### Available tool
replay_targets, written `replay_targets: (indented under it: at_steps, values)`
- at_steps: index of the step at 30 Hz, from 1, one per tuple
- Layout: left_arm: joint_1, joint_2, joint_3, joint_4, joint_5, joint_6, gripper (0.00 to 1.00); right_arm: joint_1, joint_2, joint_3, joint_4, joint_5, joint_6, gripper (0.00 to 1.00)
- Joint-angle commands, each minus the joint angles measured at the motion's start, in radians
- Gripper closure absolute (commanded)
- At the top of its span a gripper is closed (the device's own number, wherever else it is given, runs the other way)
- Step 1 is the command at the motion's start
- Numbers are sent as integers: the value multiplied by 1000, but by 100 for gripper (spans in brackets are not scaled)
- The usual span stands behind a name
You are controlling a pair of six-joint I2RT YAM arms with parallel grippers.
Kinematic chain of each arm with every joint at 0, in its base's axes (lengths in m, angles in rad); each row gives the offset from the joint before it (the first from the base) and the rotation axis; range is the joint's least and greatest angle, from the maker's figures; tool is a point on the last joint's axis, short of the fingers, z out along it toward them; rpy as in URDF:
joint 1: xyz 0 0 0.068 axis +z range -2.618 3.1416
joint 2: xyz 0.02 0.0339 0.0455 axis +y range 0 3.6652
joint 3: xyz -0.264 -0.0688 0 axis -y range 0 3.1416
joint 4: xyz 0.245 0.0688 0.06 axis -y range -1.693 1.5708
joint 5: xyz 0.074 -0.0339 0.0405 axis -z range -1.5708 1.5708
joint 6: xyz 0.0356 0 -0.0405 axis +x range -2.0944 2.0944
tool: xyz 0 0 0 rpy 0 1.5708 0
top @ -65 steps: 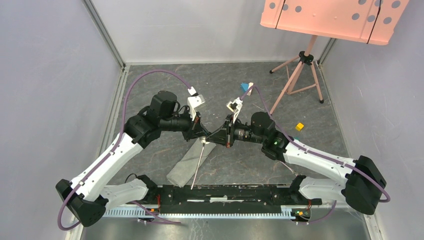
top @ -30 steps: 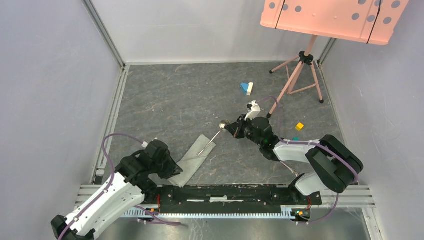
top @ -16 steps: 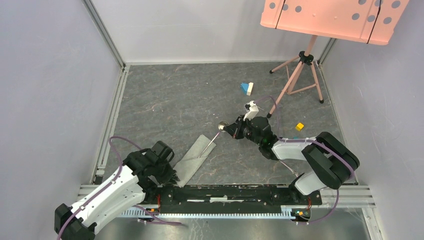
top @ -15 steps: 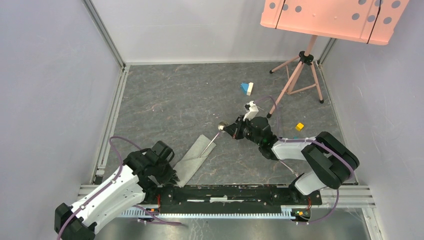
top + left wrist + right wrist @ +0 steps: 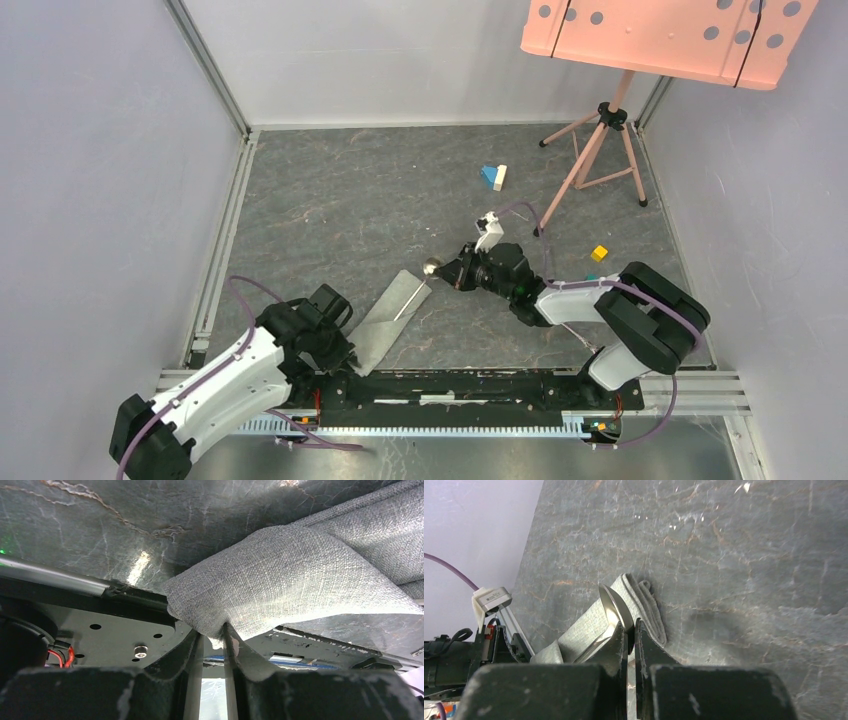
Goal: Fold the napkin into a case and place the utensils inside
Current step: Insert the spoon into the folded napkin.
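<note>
The napkin [image 5: 385, 318] lies folded as a narrow grey case, slanting from the near left to the far right. My left gripper [image 5: 343, 352] is shut on its near end and lifts that end a little; in the left wrist view the cloth [image 5: 285, 580] bunches between the fingertips [image 5: 231, 639]. My right gripper [image 5: 455, 272] is shut on the bowl end of the silver spoon [image 5: 430, 267]. Its thin handle slants down over the far end of the case. In the right wrist view the spoon bowl [image 5: 614, 607] stands above the gripper [image 5: 630, 630], with the case [image 5: 584, 630] behind. No fork shows.
Blue and white blocks [image 5: 493, 176] lie far back. A yellow block [image 5: 599, 253] lies at the right. A tripod [image 5: 600, 140] with a pink board stands at the back right. The black base rail [image 5: 450, 385] runs along the near edge, just behind the left gripper.
The left arm has pulled back from the middle to the near left and gripped the case's near end. The right gripper has lowered the spoon, its handle still over the case.
</note>
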State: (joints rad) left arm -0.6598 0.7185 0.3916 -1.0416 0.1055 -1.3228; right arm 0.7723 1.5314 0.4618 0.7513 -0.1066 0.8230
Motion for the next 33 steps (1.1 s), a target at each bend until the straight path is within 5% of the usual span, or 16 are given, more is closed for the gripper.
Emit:
replay_targets:
  at_steps: [1,33]
  values:
    - [-2,20,-11,53,-3,-43,73,48,17,14,18,52,58,100]
    - [-1,7,-55,144,-30,-59,67,239,157,-31,107,255,299,100]
